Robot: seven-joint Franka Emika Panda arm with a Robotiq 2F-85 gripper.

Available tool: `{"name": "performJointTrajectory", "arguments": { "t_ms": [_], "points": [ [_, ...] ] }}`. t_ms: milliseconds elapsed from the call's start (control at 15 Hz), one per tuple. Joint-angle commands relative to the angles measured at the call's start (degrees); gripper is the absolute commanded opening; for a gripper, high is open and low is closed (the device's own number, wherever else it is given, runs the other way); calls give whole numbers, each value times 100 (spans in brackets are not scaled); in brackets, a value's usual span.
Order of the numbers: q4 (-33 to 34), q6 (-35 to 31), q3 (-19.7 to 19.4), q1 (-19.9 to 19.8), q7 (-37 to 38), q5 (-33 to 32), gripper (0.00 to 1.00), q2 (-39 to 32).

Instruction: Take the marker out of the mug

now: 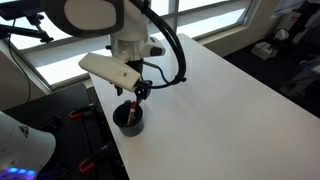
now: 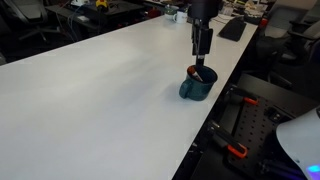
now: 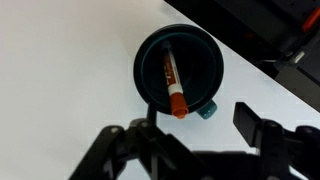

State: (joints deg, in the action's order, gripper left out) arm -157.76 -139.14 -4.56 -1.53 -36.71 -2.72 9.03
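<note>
Marker (image 3: 173, 82) is sitting inside the mug (image 3: 205, 60), leaning on the rim, with its orange-red end poking past the edge beside the handle (image 3: 206, 110). Mug is standing upright on the white bench (image 3: 60, 60), close to the bench edge in both exterior views. End effector (image 3: 195, 125) is hovering just above the mug, fingers (image 3: 248, 118) spread apart, gripping nothing.

A white table (image 2: 90, 90) fills the left and centre of the frame. Red clamps (image 2: 236, 151) sit at lower right. Cluttered desks span the top.
</note>
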Motion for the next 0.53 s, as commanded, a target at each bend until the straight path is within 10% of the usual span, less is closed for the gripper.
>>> {"name": "performJointTrajectory", "arguments": {
  "t_ms": [0, 467],
  "points": [
    [-138, -46, -41, -55, 210, -179, 76, 2],
    [-106, -222, -76, -71, 90, -208, 69, -390]
  ]
}}
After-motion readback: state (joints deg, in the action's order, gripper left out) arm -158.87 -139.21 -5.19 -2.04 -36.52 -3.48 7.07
